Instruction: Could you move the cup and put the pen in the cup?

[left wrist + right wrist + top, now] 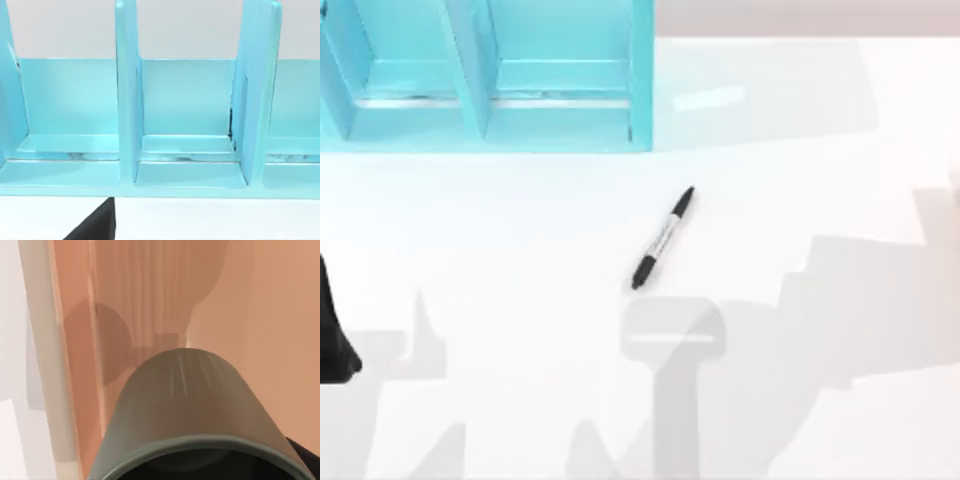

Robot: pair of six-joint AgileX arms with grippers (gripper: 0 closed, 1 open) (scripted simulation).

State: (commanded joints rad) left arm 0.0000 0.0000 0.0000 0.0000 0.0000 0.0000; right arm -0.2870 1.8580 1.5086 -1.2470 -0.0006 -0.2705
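Jaws: can't tell, either side. Of the left gripper (95, 225) the left wrist view catches just a black wedge at the frame edge, over the white table. Of the right gripper (302, 460) the right wrist view catches a dark sliver in the corner beside the cup; whether it's clamped on the cup isn't visible.

Small plain olive-green cylindrical cup (185, 400), no handle: v. close to the right wrist cam, with its rim nearest the lens and its dark inside just visible. Behind it is a peach-orange surface (280, 315) w/ soft shadows, plus a pale beige strip (45, 365) along one side. Can't place the cup on the table from this.

Slim marker-style pen (663, 238), black at both ends, white-grey barrel w/ dark print: lies flat on the white tabletop (520, 250) near the middle, on a diagonal. One end points to the far right, the other to the near left; the near-left black section is the longer one. Nothing touches it.

Turquoise shelf rack with upright dividers (470, 100) stands at the table's far left; the pen is near its right corner but clear of it. In the left wrist view the rack (187, 175) faces the cam, compartments open.

Left arm (332, 330) sits as a dark shape at the table's left edge, well apart from the pen. Grey shadows fall across the near and right parts of the table.
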